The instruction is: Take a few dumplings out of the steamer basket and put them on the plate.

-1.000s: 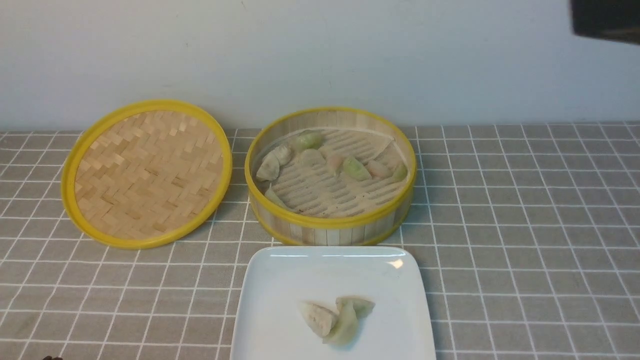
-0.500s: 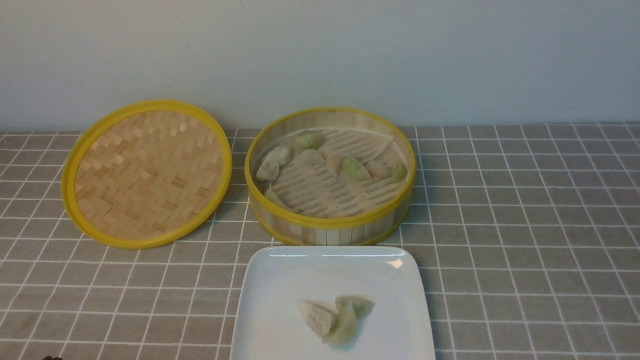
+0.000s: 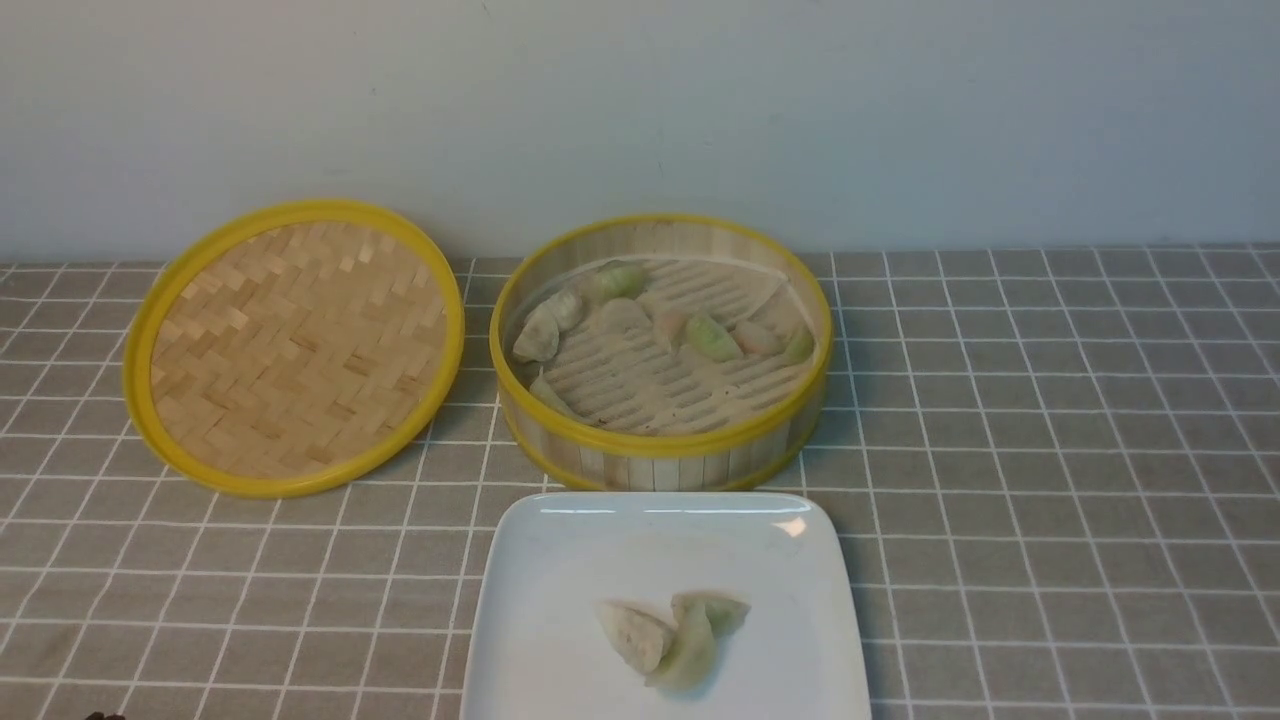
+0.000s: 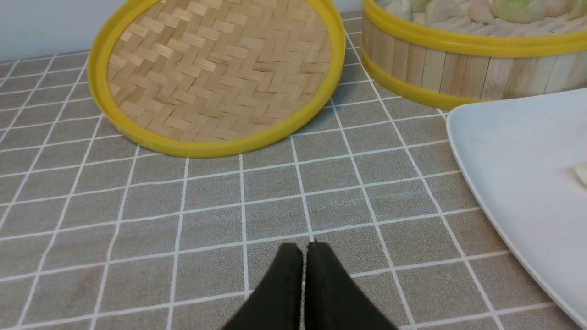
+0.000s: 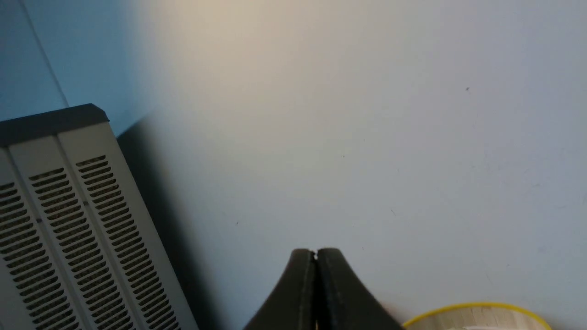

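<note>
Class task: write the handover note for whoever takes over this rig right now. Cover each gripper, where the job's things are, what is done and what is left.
Left gripper: shut, empty, low over the tablecloth near the lid.
Right gripper: shut, empty, raised and facing the wall, out of the front view.
Steamer basket: open, behind the plate, several dumplings still inside.
Done: a small cluster of dumplings on the plate, about three, touching one another.
Left: probably little; move another only if more are wanted. Neither arm is over the basket now.
</note>
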{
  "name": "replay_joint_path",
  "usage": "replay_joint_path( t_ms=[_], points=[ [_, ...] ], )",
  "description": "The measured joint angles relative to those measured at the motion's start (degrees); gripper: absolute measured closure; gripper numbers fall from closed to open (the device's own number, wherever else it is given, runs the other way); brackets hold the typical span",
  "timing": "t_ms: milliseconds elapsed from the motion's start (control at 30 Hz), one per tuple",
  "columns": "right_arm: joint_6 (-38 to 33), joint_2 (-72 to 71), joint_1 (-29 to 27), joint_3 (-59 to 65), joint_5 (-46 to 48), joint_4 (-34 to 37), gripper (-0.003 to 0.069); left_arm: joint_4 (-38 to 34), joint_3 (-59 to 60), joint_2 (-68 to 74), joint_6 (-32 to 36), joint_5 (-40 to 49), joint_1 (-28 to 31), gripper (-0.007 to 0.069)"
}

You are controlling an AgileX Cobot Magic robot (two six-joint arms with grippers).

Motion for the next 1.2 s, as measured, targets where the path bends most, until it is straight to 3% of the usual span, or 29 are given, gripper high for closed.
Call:
replay_joint_path(
  t_ms=[167, 467, 667, 800, 867, 1067, 1200],
  points=[
    [-2.44, 0.0, 0.0, 0.0, -0.44, -0.06, 0.0673, 0.0, 0.0, 0.0, 0.0, 0.0, 0.0, 0.0629],
    [-32.07, 0.0, 0.0, 0.04, -0.51, 20.57, 0.0673, 0.0, 0.0, 0.0, 0.0, 0.0, 0.0, 0.0629],
    [-37.21, -1.28, -0.82, 2.28, 1.66, 20.91, 0.0673, 0.0, 0.0, 0.0, 0.0, 0.0, 0.0, 0.0629],
    [-38.41, -2.0, -8.0, 6.38, 2.46, 18.51, 0.0673, 0.0, 0.0, 0.0, 0.0, 0.0, 0.0, 0.0629],
    [-38.64, -2.11, -16.58, 10.85, 3.22, 15.9, 0.0673, 0.0, 0.0, 0.0, 0.0, 0.0, 0.0, 0.0629],
    [-38.64, -2.25, -32.62, 23.13, 4.09, 13.89, 0.0673, 0.0, 0.0, 0.0, 0.0, 0.0, 0.0, 0.0629],
    [-38.64, -3.28, -36.99, 28.04, 5.39, 13.82, 0.0673, 0.0, 0.0, 0.0, 0.0, 0.0, 0.0, 0.0629]
  ],
)
